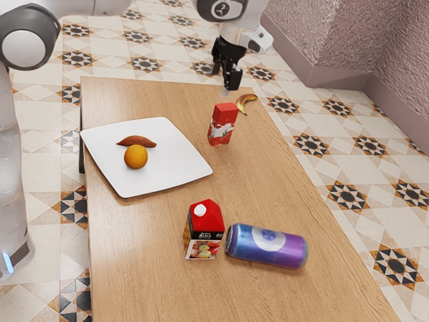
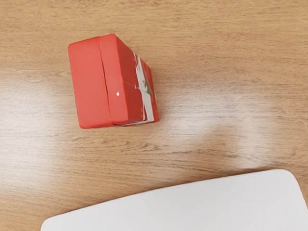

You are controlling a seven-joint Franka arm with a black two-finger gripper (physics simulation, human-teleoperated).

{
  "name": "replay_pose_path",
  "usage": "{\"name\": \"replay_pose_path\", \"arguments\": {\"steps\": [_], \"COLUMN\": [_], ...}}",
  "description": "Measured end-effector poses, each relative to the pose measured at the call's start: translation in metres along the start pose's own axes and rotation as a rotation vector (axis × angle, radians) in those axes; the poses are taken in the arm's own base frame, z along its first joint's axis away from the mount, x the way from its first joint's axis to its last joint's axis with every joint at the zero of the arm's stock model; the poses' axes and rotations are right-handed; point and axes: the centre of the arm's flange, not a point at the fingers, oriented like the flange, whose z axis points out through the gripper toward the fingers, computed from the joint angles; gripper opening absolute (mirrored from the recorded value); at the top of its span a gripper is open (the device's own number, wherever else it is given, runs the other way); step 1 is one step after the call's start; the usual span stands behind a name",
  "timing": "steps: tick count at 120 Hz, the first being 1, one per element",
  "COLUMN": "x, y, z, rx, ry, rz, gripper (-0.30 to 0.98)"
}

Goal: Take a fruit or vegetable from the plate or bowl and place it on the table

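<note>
Hanging high over the table (image 1: pixel 154 268), the black gripper (image 1: pixel 224 78) has its two fingers spread apart. The round orange (image 1: pixel 136 157) and the brown sweet potato (image 1: pixel 138 141) sit close together on the white plate (image 1: pixel 174 168). A yellow banana (image 1: pixel 247 102) is on the table, near the tall red box (image 1: pixel 222 125). A juice carton (image 1: pixel 205 231) stands just beside a big purple-blue can (image 1: pixel 268 247) lying on its side.

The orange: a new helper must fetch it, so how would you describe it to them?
On the wooden table, find the square-cornered white plate. Two things lie on it, and the orange is the round one. Its smooth ball shape and brighter colour set it apart from the long, pointed, reddish-brown sweet potato.
</note>
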Motion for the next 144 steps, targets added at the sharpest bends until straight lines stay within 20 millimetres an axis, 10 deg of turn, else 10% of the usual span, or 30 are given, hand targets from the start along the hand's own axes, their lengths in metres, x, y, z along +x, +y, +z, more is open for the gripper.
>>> {"name": "replay_pose_path", "arguments": {"steps": [32, 88, 124, 144], "x": [0.008, 0.013, 0.019, -0.053], "y": [0.033, 0.021, 0.035, 0.077], "z": [-0.012, -0.033, 0.014, 0.077], "rx": [0.002, -0.030, -0.119, -0.164], "ry": [0.072, 0.141, 0.054, -0.018], "rz": [0.075, 0.056, 0.069, 0.174], "gripper": [0.69, 0.69, 0.69, 0.69]}}
